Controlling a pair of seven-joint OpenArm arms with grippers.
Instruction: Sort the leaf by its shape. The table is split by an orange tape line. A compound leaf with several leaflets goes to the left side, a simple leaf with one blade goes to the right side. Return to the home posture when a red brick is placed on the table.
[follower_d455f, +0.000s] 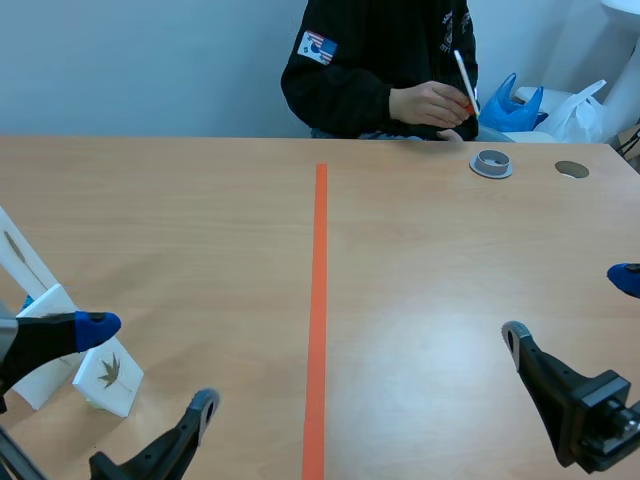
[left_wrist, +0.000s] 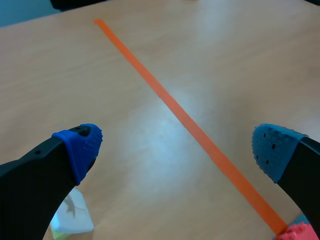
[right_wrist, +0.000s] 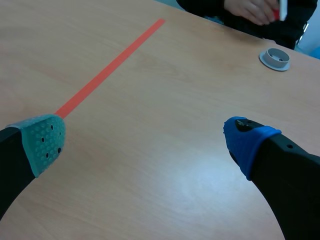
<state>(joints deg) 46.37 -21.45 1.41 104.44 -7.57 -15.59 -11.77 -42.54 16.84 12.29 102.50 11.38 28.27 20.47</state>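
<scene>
1. Seemingly light and stiff, the leaf block is judged easily tipped; its flat sides should be gripped.
2. It is found on the bench, left of the tape line, beside the left gripper.
3. Jaws of that and the right gripper are held wide, empty.
4. No writing can be read.

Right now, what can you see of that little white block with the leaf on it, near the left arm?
The white block is small and boxy, perhaps foam or plastic, with a faint green edge at its base. Its upturned face carries a brown leaf with pointed lobes and a thin stem. It sits on the table, left of the orange tape line, close beside one finger of the open left gripper; whether they touch cannot be told.
</scene>
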